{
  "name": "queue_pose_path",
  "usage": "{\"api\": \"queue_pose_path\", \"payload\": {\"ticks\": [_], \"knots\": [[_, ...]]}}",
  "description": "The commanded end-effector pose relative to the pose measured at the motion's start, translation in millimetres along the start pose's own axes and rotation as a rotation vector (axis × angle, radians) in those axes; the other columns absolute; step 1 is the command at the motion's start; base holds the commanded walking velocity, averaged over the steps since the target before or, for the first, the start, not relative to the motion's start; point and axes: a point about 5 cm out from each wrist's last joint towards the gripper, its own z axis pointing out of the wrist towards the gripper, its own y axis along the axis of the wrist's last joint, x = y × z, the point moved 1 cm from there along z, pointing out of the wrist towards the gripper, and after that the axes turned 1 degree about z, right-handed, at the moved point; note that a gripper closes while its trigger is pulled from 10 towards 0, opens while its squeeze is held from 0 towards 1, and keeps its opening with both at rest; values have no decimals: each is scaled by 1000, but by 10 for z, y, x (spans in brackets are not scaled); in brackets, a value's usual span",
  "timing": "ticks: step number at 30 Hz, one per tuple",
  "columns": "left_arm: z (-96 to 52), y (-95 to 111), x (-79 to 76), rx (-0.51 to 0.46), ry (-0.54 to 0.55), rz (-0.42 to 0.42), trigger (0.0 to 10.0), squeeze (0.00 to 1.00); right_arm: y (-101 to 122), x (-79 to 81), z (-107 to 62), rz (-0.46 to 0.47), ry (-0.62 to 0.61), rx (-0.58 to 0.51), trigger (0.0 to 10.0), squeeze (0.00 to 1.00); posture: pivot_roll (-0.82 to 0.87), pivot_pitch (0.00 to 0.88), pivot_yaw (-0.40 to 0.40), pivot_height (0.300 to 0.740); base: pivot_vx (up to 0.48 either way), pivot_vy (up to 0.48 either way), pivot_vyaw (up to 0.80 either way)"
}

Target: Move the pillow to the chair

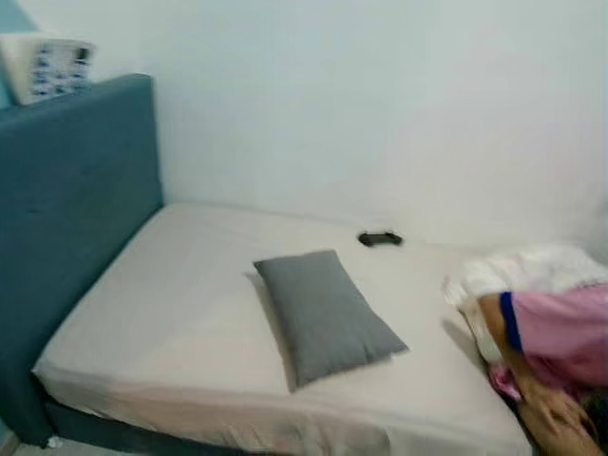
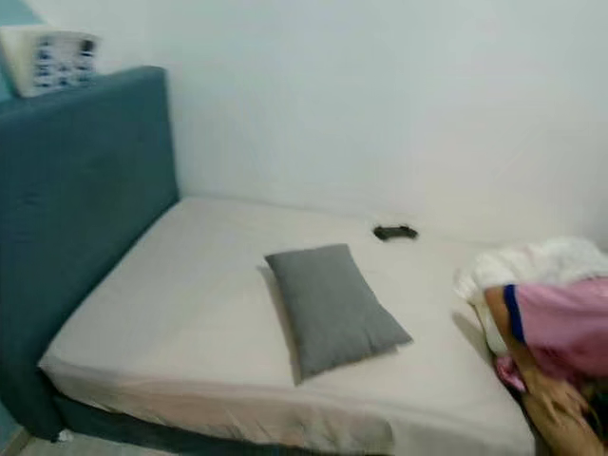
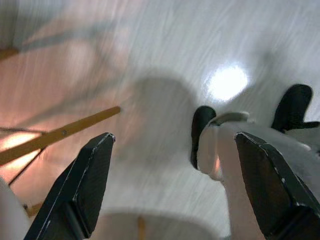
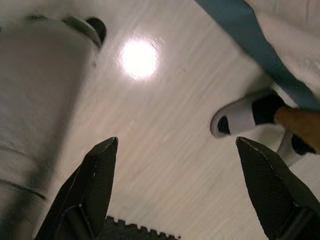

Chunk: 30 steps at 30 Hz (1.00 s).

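While far from either pincer, gray pillow (image 1: 326,313) mid-bed (image 1: 171,313).

The bed (image 1: 171,313) has a grey pillow (image 1: 325,313) in the middle, a small black thing (image 1: 380,238) near the wall, and white cloth (image 1: 532,271).

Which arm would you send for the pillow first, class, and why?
Slightly the left, though it's close. The grey pillow lies mid-bed, a little left of centre, while a person crowds the right side. Both grippers hang open over the floor.
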Motion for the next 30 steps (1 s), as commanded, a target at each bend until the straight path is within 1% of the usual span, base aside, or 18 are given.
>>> {"api": "queue_pose_path", "payload": {"ticks": [1, 4, 10, 16, 21, 26, 30], "knots": [[-10, -34, -82, 15, -27, 6, 10000, 0, -47, -56, -6, -16, -16, 12, 10000, 0, 98, 0, -127, 740, 0, 0, -781], [-11, -23, -109, 11, -37, 12, 10000, 0, -48, -90, -9, -12, -31, 4, 10000, 0, 88, 0, -119, 740, 0, 0, -781], [-13, -30, -121, 14, -54, 23, 10000, 0, -26, -78, -8, 10, -31, -19, 10000, 0, 82, 0, -111, 740, 0, 0, 0], [-7, -27, -69, 11, -51, 28, 10000, 0, -32, -17, -1, -13, -17, -16, 10000, 0, 99, 8, -106, 740, 0, 0, 0], [-11, -58, -50, 17, -52, 25, 10000, 0, -52, 0, 2, -22, -16, -11, 10000, 0, 105, 12, -109, 740, 0, 0, 0], [-25, -126, -56, 31, -55, 24, 10000, 0, -78, 17, 4, -35, -15, -4, 10000, 0, 110, 21, -113, 740, 244, 0, 0], [-27, -139, -58, 34, -57, 24, 10000, 0, -81, 18, 4, -39, -16, -4, 10000, 0, 112, 26, -113, 740, 255, 0, 0]]}}
